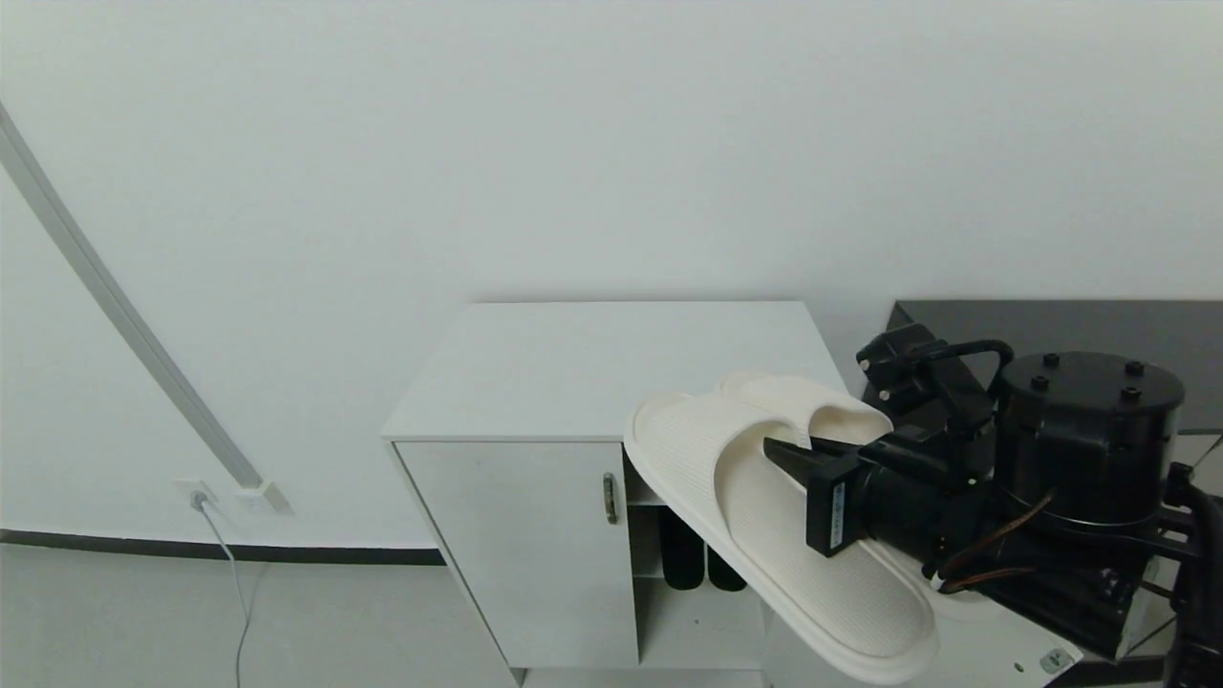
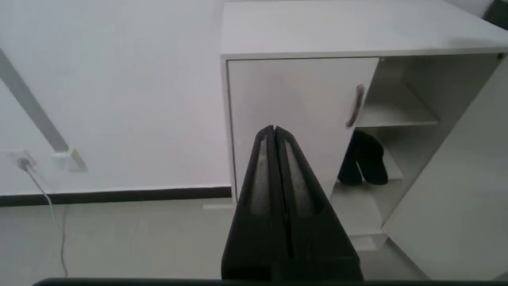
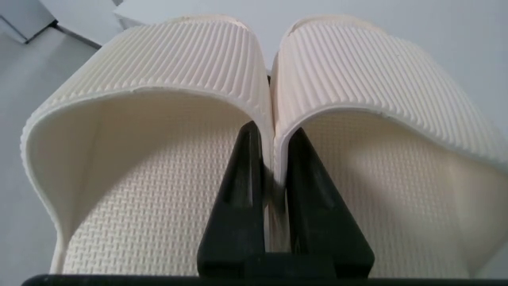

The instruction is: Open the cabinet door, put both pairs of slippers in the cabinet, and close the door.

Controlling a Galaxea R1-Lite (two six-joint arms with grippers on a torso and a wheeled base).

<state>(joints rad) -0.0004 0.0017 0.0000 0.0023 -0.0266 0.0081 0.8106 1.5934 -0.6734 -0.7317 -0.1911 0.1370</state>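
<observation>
Two cream slippers (image 1: pixel 707 468) hang in the right claw (image 1: pixel 785 451), clamped on their inner straps, toes toward the cabinet (image 1: pixel 592 363); its open side (black pair (image 1: pixel 693 559) inside) lies ahead and lower. The left claw (image 2: pixel 275 139), closed on nothing, faces the cabinet from farther off.

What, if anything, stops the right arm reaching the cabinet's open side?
Probably nothing. The cabinet stands open on its right side, the black slippers fill only part of one shelf, and the right gripper holds the white slippers in front of the opening.
</observation>
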